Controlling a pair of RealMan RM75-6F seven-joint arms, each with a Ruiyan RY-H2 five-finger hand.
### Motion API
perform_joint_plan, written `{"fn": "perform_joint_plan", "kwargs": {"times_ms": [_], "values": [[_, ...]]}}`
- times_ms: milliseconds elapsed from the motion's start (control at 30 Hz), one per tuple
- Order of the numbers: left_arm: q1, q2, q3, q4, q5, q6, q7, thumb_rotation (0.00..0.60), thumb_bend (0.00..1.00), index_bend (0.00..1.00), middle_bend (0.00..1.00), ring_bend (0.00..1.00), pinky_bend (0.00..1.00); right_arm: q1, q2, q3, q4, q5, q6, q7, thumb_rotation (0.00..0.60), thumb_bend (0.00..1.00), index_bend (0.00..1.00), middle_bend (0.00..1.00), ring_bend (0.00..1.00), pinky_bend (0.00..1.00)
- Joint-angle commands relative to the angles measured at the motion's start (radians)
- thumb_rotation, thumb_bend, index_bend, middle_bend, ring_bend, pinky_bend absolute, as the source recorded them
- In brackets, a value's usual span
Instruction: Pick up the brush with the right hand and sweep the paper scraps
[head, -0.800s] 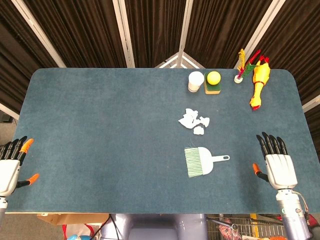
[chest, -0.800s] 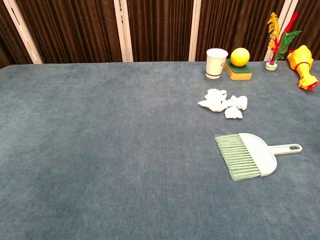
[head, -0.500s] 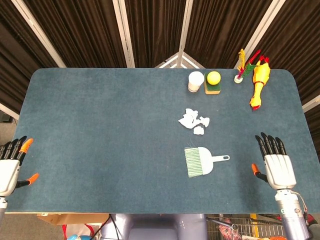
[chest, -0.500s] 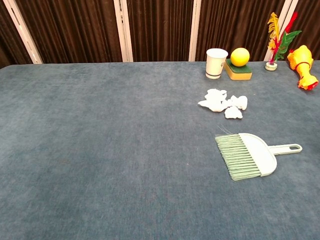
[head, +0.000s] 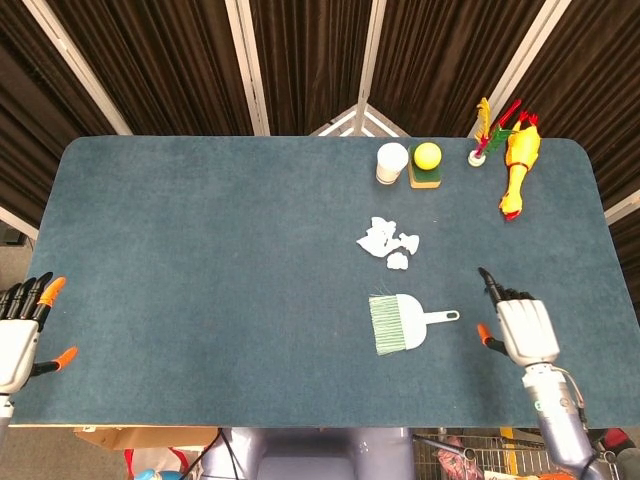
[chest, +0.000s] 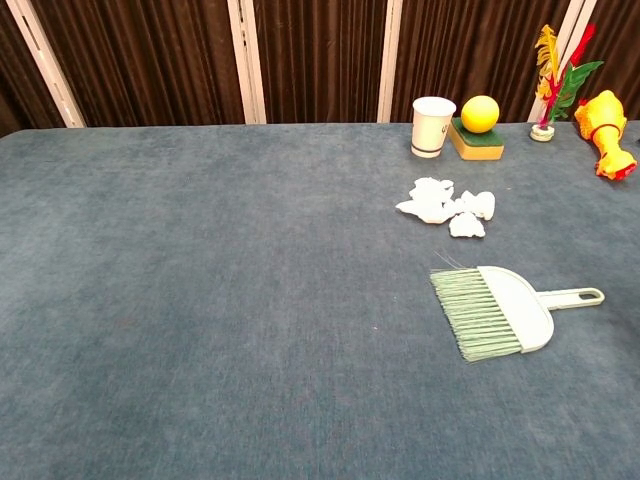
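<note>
Although we look for brands or writing, we can read none. We see the brush (head: 402, 322) flat on the worktop (head: 200, 250), lower right of centre, long axis left-right, bristles left, handle right. Paper scraps (head: 389, 242) lie just above it. Our right hand (head: 520, 328) holds nothing, near the handle tip, apart; whether its fingers are spread, we cannot tell. Our left hand (head: 18, 335) sits lower left, fingers apart.

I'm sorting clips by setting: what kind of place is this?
Probably a staged robot test booth, not a home: a blue-grey carpeted table against dark brown curtains, with unrelated props such as a yellow rubber chicken and a white paper cup.
</note>
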Motion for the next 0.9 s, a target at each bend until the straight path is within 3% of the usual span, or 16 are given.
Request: {"fn": "perform_joint_plan", "kwargs": {"times_ms": [33,400,900], "values": [[-0.001,0.0,0.001,-0.001,0.002,-0.001,-0.001,0.6,0.0,0.0,0.0,0.0,0.01,0.04,-0.054,0.005,0.036,0.024,-0.048,-0.071,0.6,0.35,0.21,0.87,0.92,0.88],[-0.002,0.005,0.001,-0.001,0.006,-0.002,-0.019,0.6,0.0,0.0,0.0,0.0,0.01,0.122,-0.191,0.016,0.133,0.152,-0.162,-0.243,0.6,0.35,0.32,0.91,0.96,0.9],[-0.004,0.004,0.003,-0.001,0.008,-0.006,-0.02,0.6,0.0,0.0,0.0,0.0,0.01,0.146,-0.294,0.024,0.228,0.201,-0.167,-0.254,0.6,0.35,0.4,0.91,0.96,0.9]]}}
